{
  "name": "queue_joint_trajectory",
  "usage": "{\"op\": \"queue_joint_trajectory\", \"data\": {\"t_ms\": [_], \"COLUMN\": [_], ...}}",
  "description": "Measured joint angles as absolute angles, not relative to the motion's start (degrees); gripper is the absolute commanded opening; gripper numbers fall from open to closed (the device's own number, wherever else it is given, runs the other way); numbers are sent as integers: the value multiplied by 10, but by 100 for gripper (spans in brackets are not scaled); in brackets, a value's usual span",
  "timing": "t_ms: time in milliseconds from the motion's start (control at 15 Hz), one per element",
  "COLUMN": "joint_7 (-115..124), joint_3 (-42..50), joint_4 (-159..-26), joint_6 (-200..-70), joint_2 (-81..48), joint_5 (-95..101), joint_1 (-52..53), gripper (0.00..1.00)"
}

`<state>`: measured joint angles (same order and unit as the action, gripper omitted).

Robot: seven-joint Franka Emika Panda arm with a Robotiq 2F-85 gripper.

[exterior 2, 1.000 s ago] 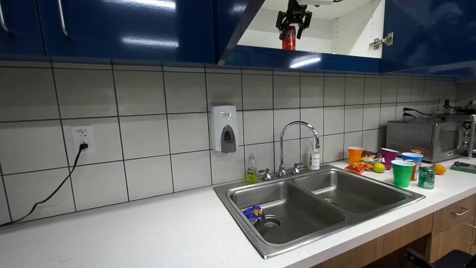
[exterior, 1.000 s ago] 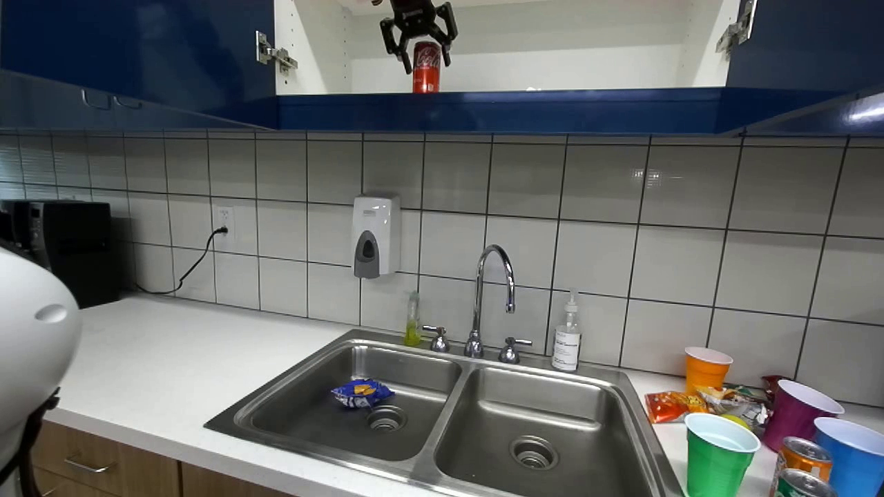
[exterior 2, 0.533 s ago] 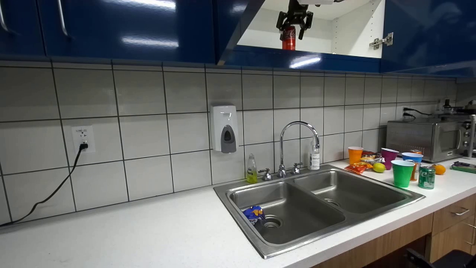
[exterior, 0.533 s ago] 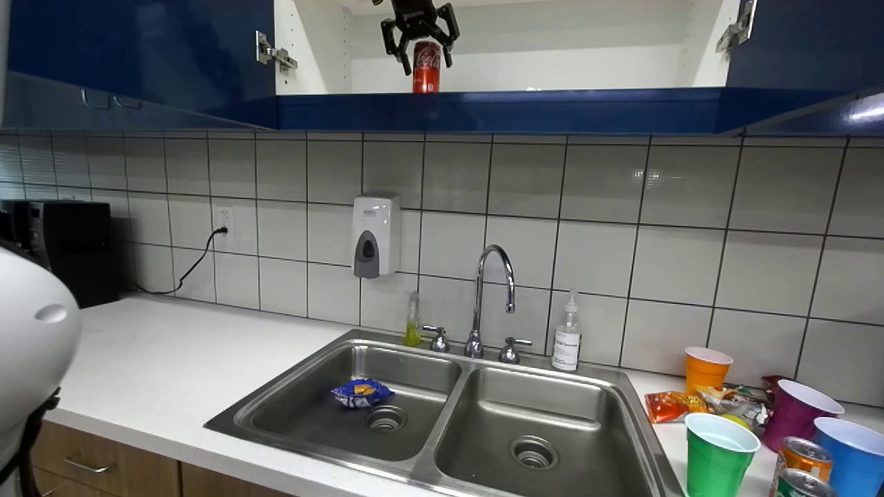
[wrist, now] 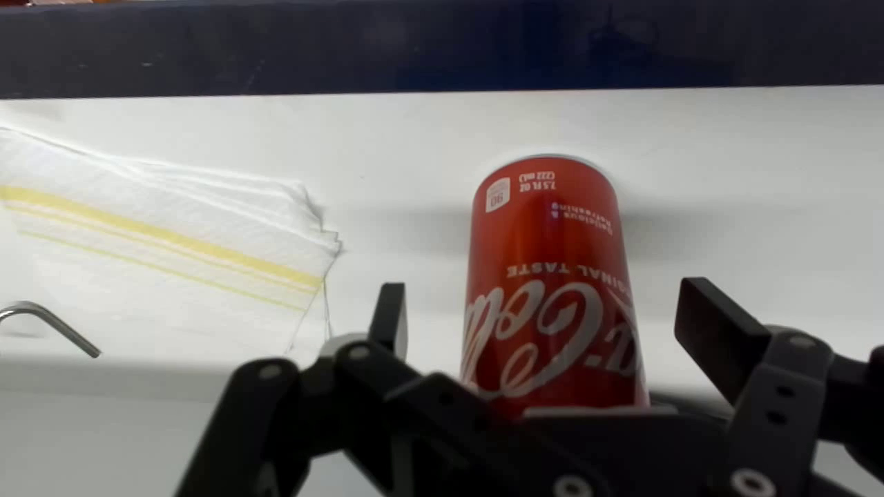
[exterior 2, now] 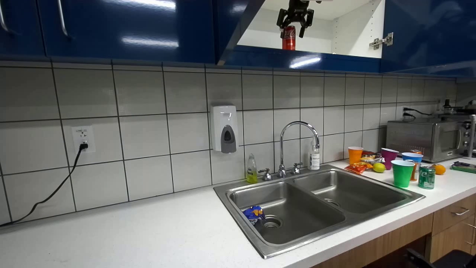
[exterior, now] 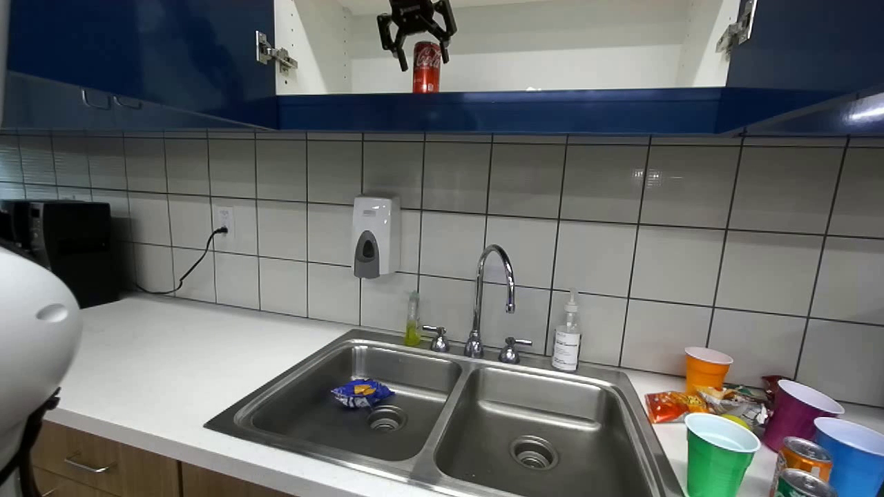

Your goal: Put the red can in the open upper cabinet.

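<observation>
You have one red can [wrist: 552, 276], upright inside the open upper cabinet [exterior: 566, 52], long axis vertical, at six o'clock from your gripper [exterior: 424, 63], jaws wide with a gap either side, so your likely withdrawal should run toward twelve.

The black end effector [exterior: 425, 63] points downward with both fingers [wrist: 719, 333] spread wide (a white arm section [exterior: 31, 338] shows partly).

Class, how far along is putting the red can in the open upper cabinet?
Done: the red can stands upright inside the open upper cabinet. In hand: release; the wrist view shows the gripper open, gaps on both sides. Left: probably withdrawing it, since it straddles the can's upper part.
</observation>
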<state>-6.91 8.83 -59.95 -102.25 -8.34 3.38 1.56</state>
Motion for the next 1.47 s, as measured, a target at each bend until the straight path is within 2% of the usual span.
{"op": "queue_joint_trajectory", "data": {"t_ms": [933, 1467], "joint_7": [-69, -60], "joint_3": [88, 78], "joint_4": [-603, -694], "joint_6": [-970, -965], "joint_2": [-51, 20], "joint_5": [34, 34], "joint_1": [28, 53], "gripper": [100, 100]}}
